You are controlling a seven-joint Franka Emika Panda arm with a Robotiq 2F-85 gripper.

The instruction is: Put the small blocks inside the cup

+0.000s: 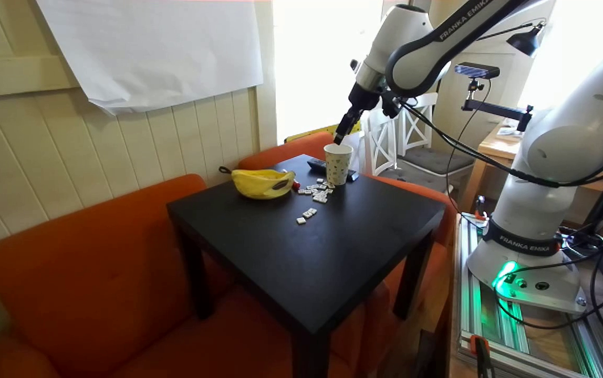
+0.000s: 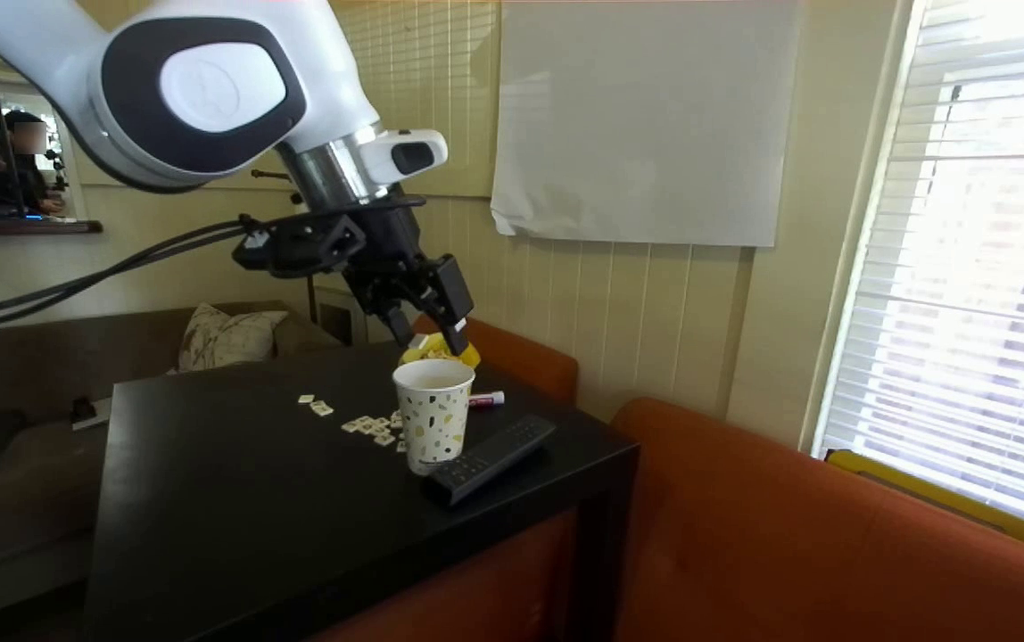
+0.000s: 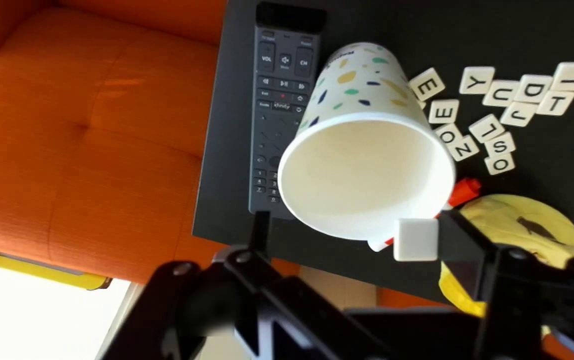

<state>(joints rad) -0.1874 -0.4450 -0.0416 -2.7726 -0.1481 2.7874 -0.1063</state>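
Note:
The cup [image 3: 367, 170] is white with coloured specks and stands upright on the black table; it shows in both exterior views [image 1: 338, 165] [image 2: 433, 417]. Several white letter tiles, the small blocks [image 3: 509, 100], lie flat beside the cup; they show in both exterior views [image 1: 320, 194] [image 2: 374, 425]. My gripper [image 3: 354, 222] is just above the cup's rim, its fingers wide apart. One block [image 3: 416, 240] rests against the inner side of the right finger in the wrist view, and the left finger does not touch it. The visible inside of the cup shows no block.
A dark remote [image 3: 284, 115] lies beside the cup. A yellow banana-shaped pouch [image 1: 262, 184] and a red-and-white marker [image 3: 464, 191] lie near the tiles. The black table [image 1: 301, 273] is bordered by orange seats [image 1: 123, 247]. A white wall sheet [image 2: 646, 125] hangs behind.

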